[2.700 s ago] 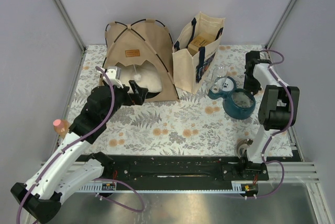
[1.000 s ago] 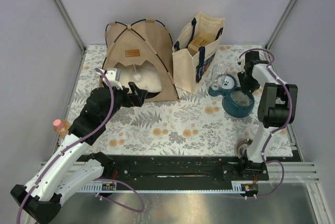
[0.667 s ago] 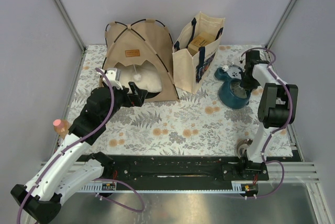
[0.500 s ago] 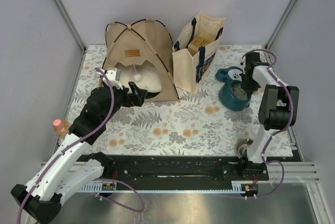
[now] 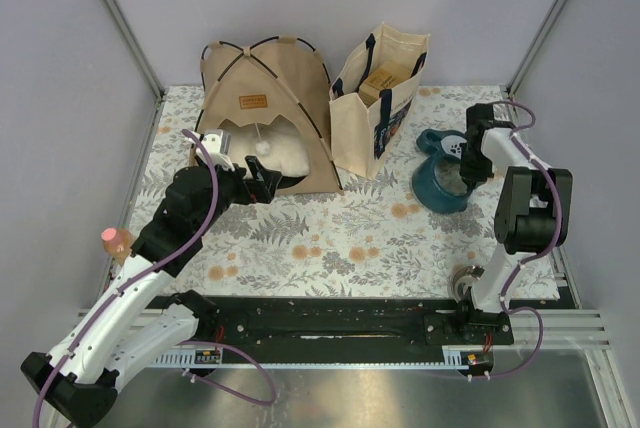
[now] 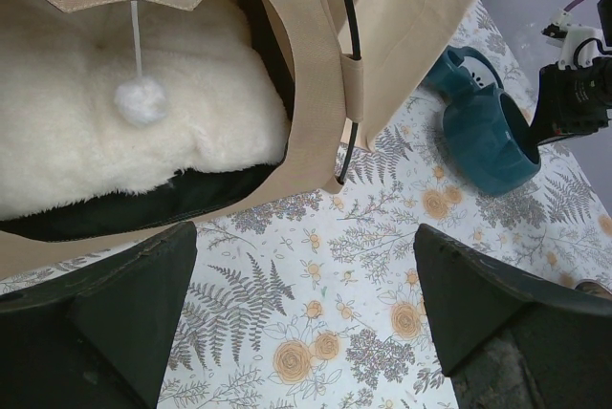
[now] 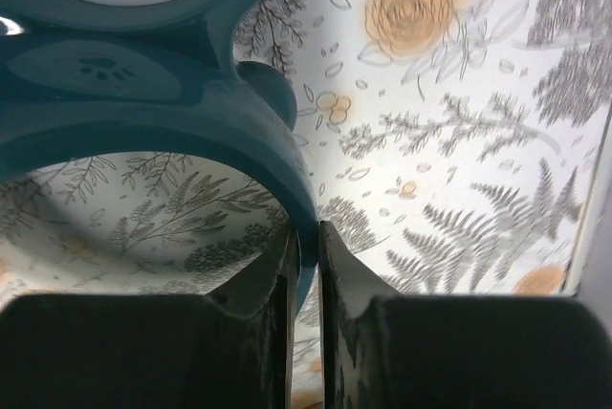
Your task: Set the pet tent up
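— Tan canvas pet tent [image 5: 265, 113] stands at the tabletop's far left corner, left pincer [image 5: 262, 176] wide at its doorway. Risk?
— Right pincer [image 5: 462, 160] holds the teal bowl [image 5: 440, 188] tipped near the right edge; it could slip and roll.
— Left wrist?
— Spread fingers [image 6: 96, 313] could snag the black pole [image 6: 350, 8], toppling the tent.
— Right wrist?
— Narrow pinch on one thin rim [image 7: 277, 199]; bowl may twist free.

The right claw [image 5: 463, 165] has moved a bit toward 9 o'clock. Its fingers were only slightly apart before, and now they pinch the rim of the blue bowl [image 5: 438, 190]. The bowl was flat on the table [image 5: 350, 238]. Now it is tipped up on its side, closer to the bag [image 5: 372, 108].
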Robot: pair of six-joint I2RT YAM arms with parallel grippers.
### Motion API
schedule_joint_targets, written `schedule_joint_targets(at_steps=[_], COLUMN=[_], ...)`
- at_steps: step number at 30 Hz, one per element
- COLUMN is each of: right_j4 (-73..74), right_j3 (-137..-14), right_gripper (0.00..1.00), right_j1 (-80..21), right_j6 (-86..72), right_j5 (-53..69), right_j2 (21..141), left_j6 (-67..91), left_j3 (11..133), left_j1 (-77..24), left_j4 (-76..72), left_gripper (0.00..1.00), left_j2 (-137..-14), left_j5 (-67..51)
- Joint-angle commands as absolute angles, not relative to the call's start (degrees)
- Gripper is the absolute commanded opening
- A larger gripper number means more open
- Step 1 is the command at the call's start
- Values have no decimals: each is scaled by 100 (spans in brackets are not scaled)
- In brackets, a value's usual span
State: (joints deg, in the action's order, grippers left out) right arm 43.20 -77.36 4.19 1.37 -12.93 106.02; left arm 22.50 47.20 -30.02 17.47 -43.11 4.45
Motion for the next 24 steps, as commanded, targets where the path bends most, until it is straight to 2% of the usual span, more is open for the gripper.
schedule_joint_targets(at_steps=[1, 7, 12, 15, 20, 23, 24], right_j4=[5052, 5169, 4642, 4422, 4350, 4473, 4561], right_j3=[-7699, -6875, -6039, -5731, -5782, -6072, -6212], right_gripper=[11, 22, 22, 26, 55, 67, 68], right_j1=[133, -430, -562, -562, -563, -554, -554], right_j6=[-1561, -3249, -4612, -5491, -5994, -5706, -5417], right_j5=[-1484, -1635, -881, -756, -694, -808, -904], right_j2=[10503, 9792, 9142, 8703, 8279, 8332, 8349], left_j6=[2232, 2311, 2364, 2364, 2364, 2364, 2356], left_j3=[4764, 4694, 4658, 4658, 4641, 4623, 4640], left_j1=[-2962, -2962, -2962, -2971, -2962, -2962, -2953], left_j4=[1459, 1415, 1371, 1389, 1397, 1397, 1406], left_gripper=[99, 99, 99, 99, 99, 99, 99], left_j2=[-4263, -4289, -4307, -4298, -4254, -4236, -4219], left_j5=[378, 308, 229, 220, 229, 246, 246])
